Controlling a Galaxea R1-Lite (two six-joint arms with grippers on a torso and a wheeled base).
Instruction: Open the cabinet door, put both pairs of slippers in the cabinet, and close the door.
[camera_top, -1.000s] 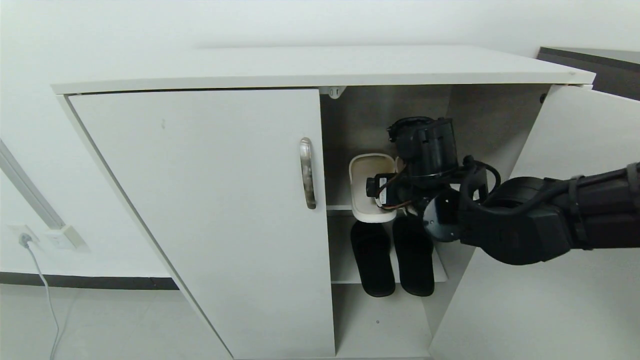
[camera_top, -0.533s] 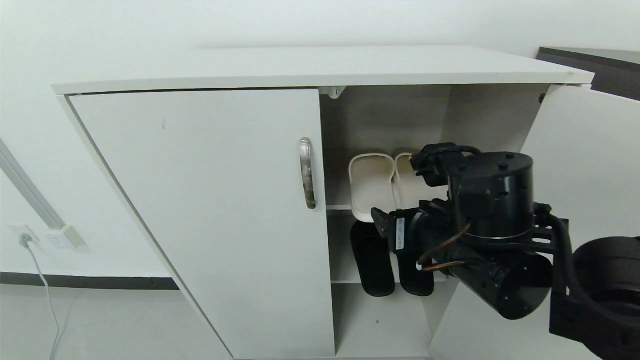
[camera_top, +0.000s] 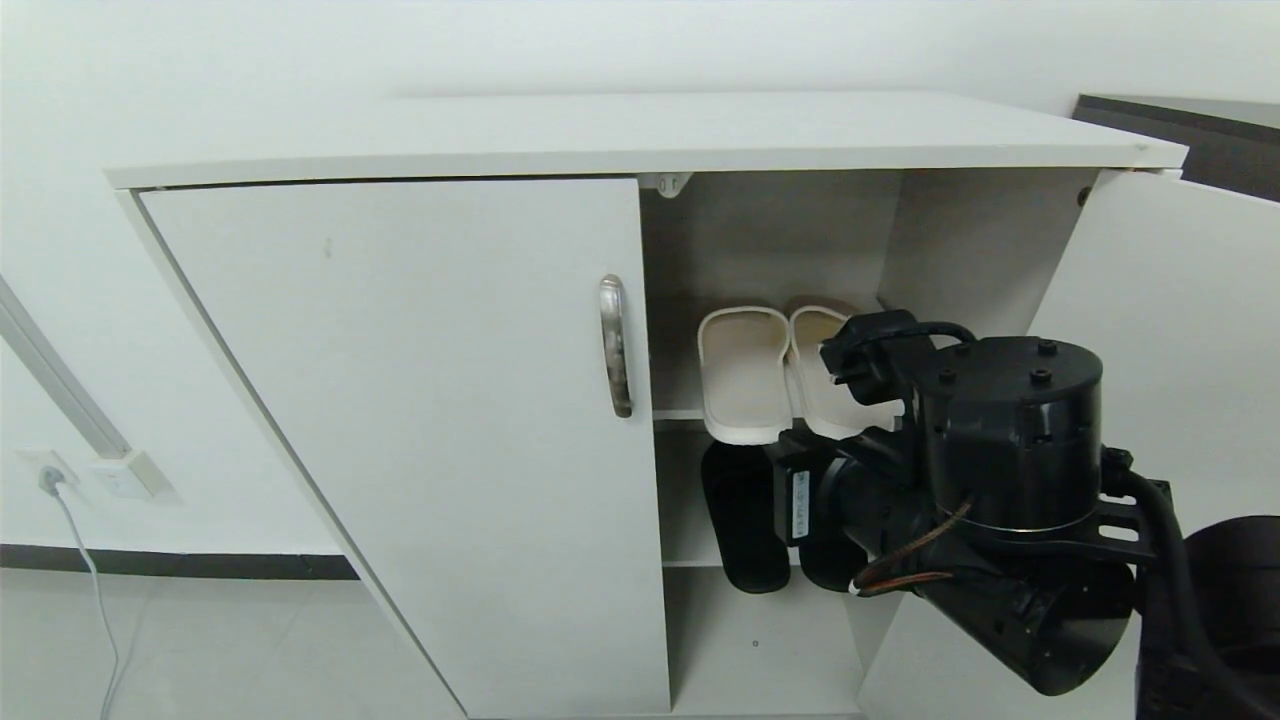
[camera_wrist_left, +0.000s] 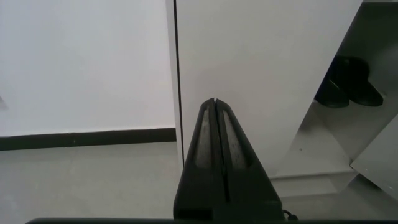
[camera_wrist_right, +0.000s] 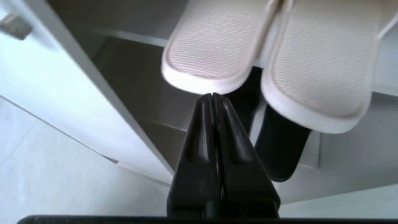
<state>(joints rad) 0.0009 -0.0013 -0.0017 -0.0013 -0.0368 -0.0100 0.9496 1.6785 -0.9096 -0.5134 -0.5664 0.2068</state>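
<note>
Right gripper: closed, empty, just outside the cabinet's open right half and below the heels of the white slippers. My left gripper is likewise closed on nothing, low in front of the cabinet's shut left door. Both pairs are inside the cabinet, the white on the upper shelf with heels overhanging its front edge and the black slippers on the shelf beneath. Judged left to do: the open right door, a stiff, light hinged panel, best pushed on its outer face near the free edge, minding the soft overhanging heels; grey floor and white wall surround the cabinet.
</note>
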